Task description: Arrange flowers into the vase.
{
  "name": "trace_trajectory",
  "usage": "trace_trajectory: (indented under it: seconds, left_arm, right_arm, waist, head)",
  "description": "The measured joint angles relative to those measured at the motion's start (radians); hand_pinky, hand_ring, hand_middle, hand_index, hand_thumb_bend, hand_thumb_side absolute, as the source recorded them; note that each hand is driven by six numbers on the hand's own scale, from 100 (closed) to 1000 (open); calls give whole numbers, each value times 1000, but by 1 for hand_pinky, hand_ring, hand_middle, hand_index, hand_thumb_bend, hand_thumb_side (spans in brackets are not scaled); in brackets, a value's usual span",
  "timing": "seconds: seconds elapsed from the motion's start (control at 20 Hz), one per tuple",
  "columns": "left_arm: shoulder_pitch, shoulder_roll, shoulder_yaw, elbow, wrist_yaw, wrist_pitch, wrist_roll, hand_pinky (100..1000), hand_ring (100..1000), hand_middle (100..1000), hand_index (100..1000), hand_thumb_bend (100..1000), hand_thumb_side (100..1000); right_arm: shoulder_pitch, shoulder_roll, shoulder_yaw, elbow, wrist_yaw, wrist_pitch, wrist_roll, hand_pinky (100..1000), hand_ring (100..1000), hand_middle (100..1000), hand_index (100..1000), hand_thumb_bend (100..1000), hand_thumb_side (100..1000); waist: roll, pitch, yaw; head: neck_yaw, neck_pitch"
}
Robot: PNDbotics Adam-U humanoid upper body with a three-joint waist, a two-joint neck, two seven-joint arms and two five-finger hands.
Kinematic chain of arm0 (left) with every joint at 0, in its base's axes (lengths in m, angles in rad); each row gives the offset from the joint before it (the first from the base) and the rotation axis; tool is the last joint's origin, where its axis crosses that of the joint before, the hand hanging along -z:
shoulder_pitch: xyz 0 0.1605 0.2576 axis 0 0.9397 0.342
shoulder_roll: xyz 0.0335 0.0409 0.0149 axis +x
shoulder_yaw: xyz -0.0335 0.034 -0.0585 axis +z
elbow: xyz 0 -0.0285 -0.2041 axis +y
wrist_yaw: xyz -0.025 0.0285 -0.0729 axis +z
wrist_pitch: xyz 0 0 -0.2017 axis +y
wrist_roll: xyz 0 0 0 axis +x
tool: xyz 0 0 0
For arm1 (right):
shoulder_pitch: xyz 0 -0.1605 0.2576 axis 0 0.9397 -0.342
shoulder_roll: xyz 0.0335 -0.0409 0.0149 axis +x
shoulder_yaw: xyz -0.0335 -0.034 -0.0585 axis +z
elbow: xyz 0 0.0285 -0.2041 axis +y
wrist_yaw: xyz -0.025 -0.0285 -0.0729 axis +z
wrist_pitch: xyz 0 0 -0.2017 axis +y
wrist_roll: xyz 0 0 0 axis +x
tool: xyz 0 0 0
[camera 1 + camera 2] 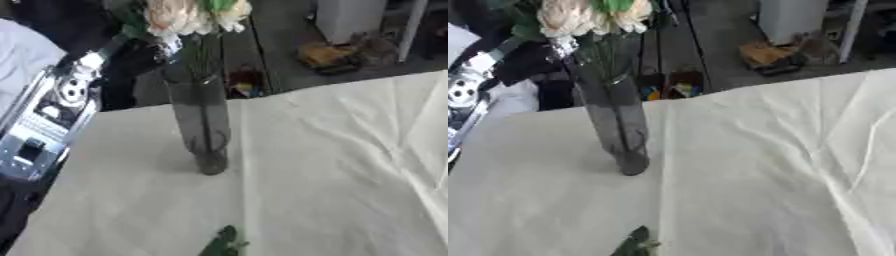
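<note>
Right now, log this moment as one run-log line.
vase: upright on white cloth | flowers: stems in vase | green leaf: near edge of cloth | hands: one in view at left

A lab or workshop is suggested rather than a home. A table (pixel 332 165) draped in creased cream cloth is set on a dark plank floor (pixel 280 35), where a white cabinet (pixel 794 17), yellow equipment (pixel 328 55) and, at the left, possibly a printed panel (pixel 48 120) are seen.

vase (pixel 619 125) holding flowers (pixel 588 15), cloth (pixel 754 175)
</note>
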Motion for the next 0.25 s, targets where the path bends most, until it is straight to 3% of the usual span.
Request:
trace_trajectory:
  seconds: [0.2,0.25]
  left_arm:
    - [14,0,17,-41,7,5,7,877,858,816,897,480,960]
    - [24,0,28,-59,9,4,14,875,854,810,891,469,1000]
  right_arm:
    - [-1,0,0,0,0,-2,-2,793,644,442,851,100,982]
    - [-1,0,0,0,0,-4,-4,793,644,442,851,100,990]
  waist:
    - [-12,3,0]
    - [-20,5,1]
  head:
    - [13,0]
    - [19,0]
